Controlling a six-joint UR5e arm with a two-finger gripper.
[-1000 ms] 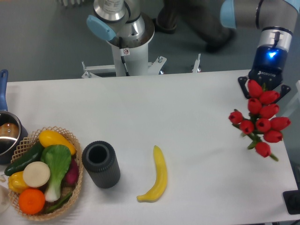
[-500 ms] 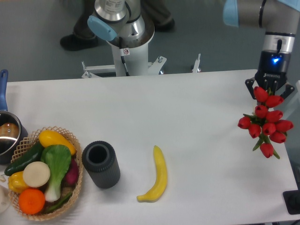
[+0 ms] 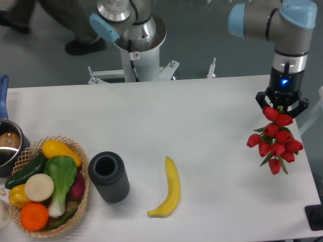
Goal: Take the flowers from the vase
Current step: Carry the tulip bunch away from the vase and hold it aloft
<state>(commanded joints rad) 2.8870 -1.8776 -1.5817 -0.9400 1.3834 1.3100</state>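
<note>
A bunch of red tulip flowers (image 3: 275,141) with green leaves hangs over the table's right side, held from above. My gripper (image 3: 281,105) is shut on the top of the bunch, its dark fingers (image 3: 262,98) spread on either side of the upper buds. The vase (image 3: 108,176), a dark grey ribbed cylinder with an empty round mouth, stands at the front left of the table, far from the gripper.
A yellow banana (image 3: 169,189) lies right of the vase. A wicker basket (image 3: 75,151) with produce sits at the front left. A metal pot (image 3: 6,146) with a blue handle is at the left edge. A dark object (image 3: 314,217) shows at the lower right corner.
The gripper with the flowers has swung slightly left after drifting right, and the bunch hangs more compactly below it. A person in the background has walked to the left.
</note>
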